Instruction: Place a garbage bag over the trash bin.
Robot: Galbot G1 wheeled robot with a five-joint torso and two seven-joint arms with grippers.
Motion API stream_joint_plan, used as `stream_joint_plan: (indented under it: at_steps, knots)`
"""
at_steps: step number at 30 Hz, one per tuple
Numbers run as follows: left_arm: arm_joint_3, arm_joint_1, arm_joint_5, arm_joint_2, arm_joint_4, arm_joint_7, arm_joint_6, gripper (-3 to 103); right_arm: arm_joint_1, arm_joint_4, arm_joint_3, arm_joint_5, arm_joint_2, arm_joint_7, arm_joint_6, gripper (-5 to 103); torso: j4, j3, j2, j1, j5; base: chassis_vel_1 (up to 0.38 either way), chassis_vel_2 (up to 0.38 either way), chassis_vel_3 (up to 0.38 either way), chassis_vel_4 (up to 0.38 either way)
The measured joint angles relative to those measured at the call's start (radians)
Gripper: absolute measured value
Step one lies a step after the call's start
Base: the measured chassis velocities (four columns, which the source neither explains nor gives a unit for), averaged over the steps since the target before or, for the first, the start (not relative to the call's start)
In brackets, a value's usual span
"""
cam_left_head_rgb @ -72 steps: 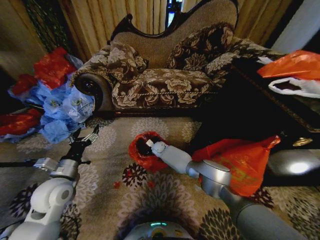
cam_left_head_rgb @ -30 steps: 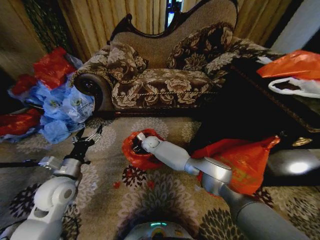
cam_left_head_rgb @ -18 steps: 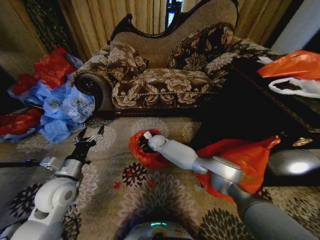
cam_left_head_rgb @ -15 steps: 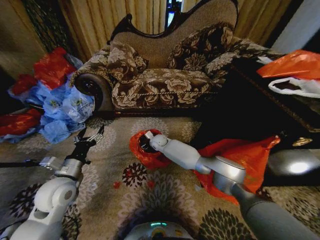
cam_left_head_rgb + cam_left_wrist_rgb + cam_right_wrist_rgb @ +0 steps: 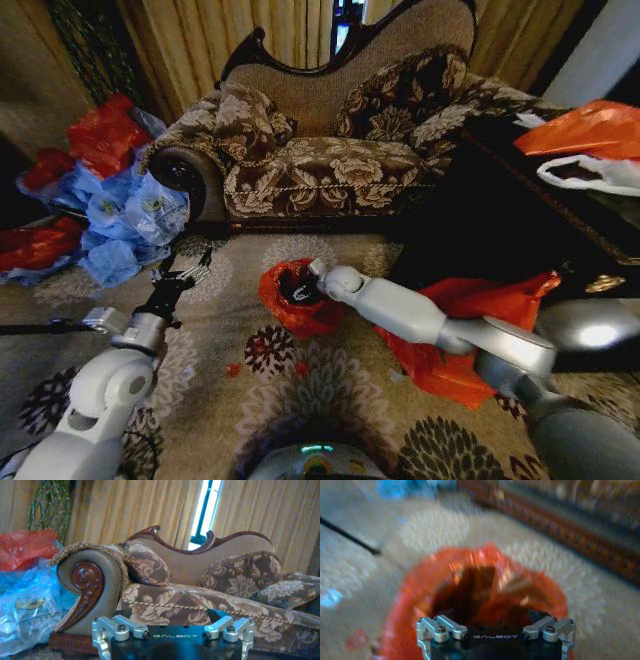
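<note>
Down on the patterned carpet [image 5: 330, 385], the garbage bag [image 5: 297, 300] drapes over the trash bin, at six o'clock from the sofa [image 5: 330, 150]. The right gripper [image 5: 305, 290] reaches into its mouth; its fingers are open. At nine o'clock from the bin, the left gripper [image 5: 188, 270] hovers with fingers spread. Right wrist view: the bag's [image 5: 480, 592] rim rings a dark hollow.
</note>
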State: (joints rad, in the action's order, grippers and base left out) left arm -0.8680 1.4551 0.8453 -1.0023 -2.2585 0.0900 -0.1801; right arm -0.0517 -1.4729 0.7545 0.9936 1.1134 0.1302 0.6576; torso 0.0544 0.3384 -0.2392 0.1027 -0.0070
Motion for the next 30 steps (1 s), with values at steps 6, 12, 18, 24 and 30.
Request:
stream_joint_plan:
  at_steps: [6, 12, 18, 24, 30]
  knots:
    - [0.007, 0.022, 0.003, 0.042, 0.003, 0.008, -0.012, 100, -0.068, -0.337, -0.133, 0.008, -0.19, 0.103, -0.055, 100, 0.0, 0.0, 0.0, 0.0, 0.0003, 0.0, 0.0, 0.0, 0.0]
    - [0.009, 0.095, 0.002, 0.07, -0.026, 0.034, -0.045, 100, -0.293, -0.61, -0.415, 0.009, -0.378, 0.166, -0.304, 100, 0.0003, 0.0, 0.0, 0.0, 0.0004, 0.0, 0.0, 0.0, 0.0]
    - [-0.012, 0.217, -0.025, 0.011, -0.108, 0.05, -0.056, 100, -0.659, -0.692, -0.722, -0.125, -0.385, 0.124, -0.458, 100, 0.0014, 0.0, 0.0, 0.0, -0.0009, 0.0, 0.0, 0.0, 0.0]
    - [-0.114, 0.36, -0.079, -0.171, -0.205, 0.055, -0.035, 100, -0.96, -0.805, -0.877, -0.201, -0.336, 0.092, -0.484, 100, -0.0004, 0.0, 0.0, 0.0, -0.0029, 0.002, -0.001, 0.007, 0.009]
    - [-0.101, 0.359, -0.154, -0.209, -0.212, 0.038, -0.022, 100, -1.378, -0.856, -1.123, -0.409, -0.189, 0.005, -0.596, 100, 0.0002, 0.0, 0.0, 0.0, 0.0013, -0.011, -0.02, -0.005, -0.006]
